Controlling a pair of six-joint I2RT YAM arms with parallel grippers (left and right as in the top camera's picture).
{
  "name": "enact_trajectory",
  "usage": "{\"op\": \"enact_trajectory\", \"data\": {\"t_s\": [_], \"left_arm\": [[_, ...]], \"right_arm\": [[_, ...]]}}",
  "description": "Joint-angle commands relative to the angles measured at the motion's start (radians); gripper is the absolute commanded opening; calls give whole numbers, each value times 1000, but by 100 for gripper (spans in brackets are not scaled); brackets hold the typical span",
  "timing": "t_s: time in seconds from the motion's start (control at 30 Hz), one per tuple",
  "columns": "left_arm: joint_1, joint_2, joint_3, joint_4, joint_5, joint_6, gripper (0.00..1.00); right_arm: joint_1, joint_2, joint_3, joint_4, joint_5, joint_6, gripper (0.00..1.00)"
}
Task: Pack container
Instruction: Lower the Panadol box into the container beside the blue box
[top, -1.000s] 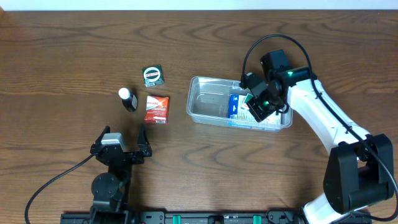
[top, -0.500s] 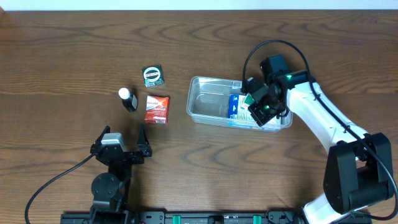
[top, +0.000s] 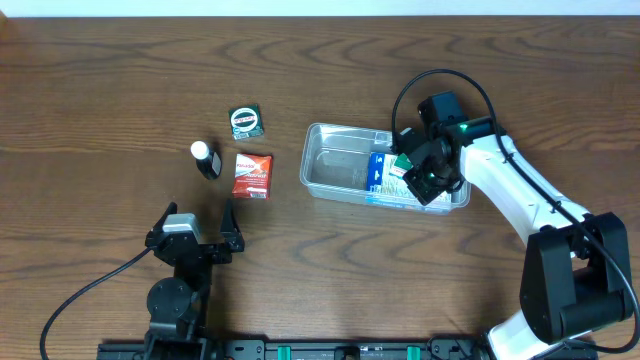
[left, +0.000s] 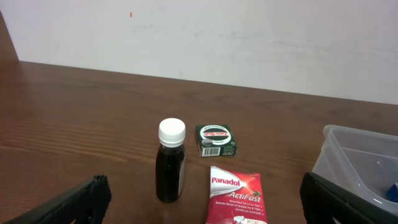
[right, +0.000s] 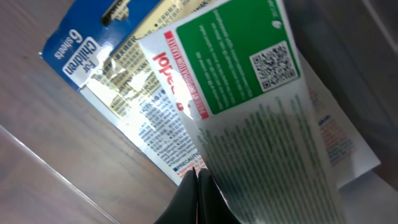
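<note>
Two arms in view, only the right one has anything in hand. Container (top: 330, 165) sits upright a little right of bench (top: 100, 80) centre, long side parallel to the near edge.

Right arm (top: 520, 190) reaches over the container's right end. Right jaws are fully closed, pinching the edge of a green-and-white packet (right: 249, 81). The wrist view shows the fingertips (right: 186, 199) clamped together on its lower border. That packet overlaps a blue packet (right: 81, 50) lying flat in the right half of the container – can't tell whether the two touch.

Left arm (top: 175, 290) sits at the near edge, left of centre. Left jaws are spread wide, holding nothing, pointed at the loose items.

Three items are on the bench left of the container, all well apart from the left jaws:
- dark bottle (left: 170, 162), white cap, upright
- small green box (left: 215, 139), nearer the far edge than the bottle
- red packet (left: 235, 196), flat, just beside the bottle, between it and the container
</note>
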Motion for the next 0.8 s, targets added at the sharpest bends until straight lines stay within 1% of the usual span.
{"op": "enact_trajectory", "data": {"t_s": [0.0, 0.2, 0.37, 0.5, 0.63, 0.77], "left_arm": [[4, -9, -21, -37, -4, -5, 98], [4, -9, -21, -37, -4, -5, 98], [4, -9, -21, -37, -4, -5, 98], [4, -9, -21, -37, -4, -5, 98], [4, -9, -21, -37, -4, -5, 98], [4, -9, -21, -37, -4, -5, 98]], "right_arm": [[14, -3, -7, 4, 35, -8, 1], [14, -3, -7, 6, 94, -8, 2], [13, -3, -8, 7, 106, -8, 7], [13, -3, -7, 10, 123, -6, 7], [15, -3, -7, 14, 112, -4, 5], [15, -4, -7, 14, 111, -4, 7]]}}
